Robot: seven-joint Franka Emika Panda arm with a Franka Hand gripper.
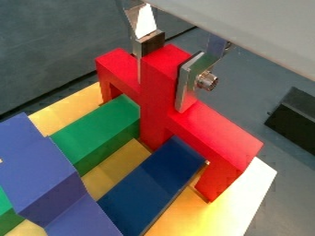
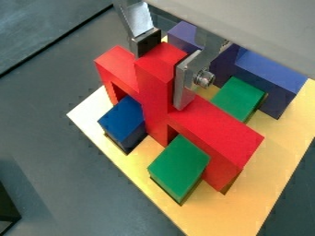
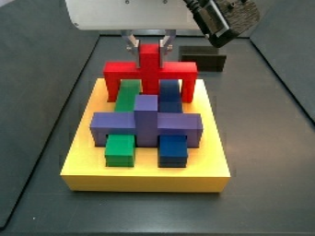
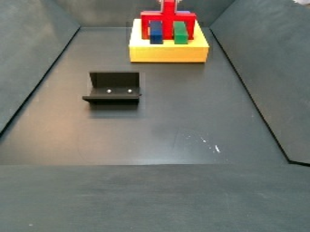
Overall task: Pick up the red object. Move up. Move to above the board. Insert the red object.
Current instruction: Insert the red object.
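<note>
Even bright overhead light, soft shadows under the red object (image 3: 150, 74) on the board (image 3: 147, 175), gripper (image 1: 176, 63) sharp at frame top, faint floor glare lower right in a side view, slight softness.

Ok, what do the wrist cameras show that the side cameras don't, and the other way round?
Only the wrist views: close up, the gripper, its bolted silver finger plate and dark pad clamped on the upright stub of the bright red blocky arch. Only the side views: the thick yellow slotted board whole, and the long stretch of dark floor before it. Both: the gripped arch at the board, beside green blocks and blue blocks.
</note>
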